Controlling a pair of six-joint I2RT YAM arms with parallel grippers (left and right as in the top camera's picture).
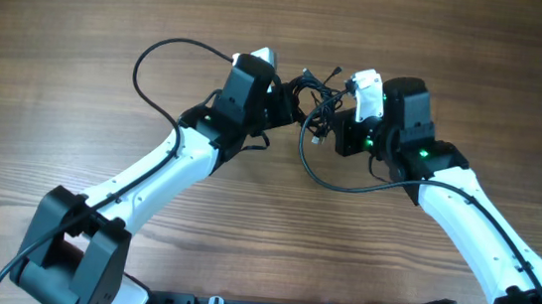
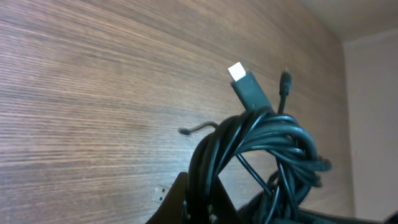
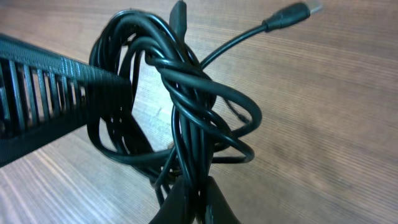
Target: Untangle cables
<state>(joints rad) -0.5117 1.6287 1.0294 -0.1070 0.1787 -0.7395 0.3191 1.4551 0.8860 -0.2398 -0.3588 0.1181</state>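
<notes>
Black cables (image 1: 318, 102), knotted in one bundle, sit over the middle of the wooden counter (image 1: 65, 12).
My left pincer (image 2: 199, 204) is clamped on the bundle's left side, and my right pincer (image 3: 196, 200) is clamped on strands at its right. Several plugs jut out from it.

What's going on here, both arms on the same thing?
Two robot arms are working on a knotted bundle of thin black cables over the brown wooden table. The left gripper is shut on strands at one side and the right gripper is shut on strands at the other, so the bundle is held between them. It is one tangle with plug ends sticking out; no cable has been pulled free yet.
</notes>
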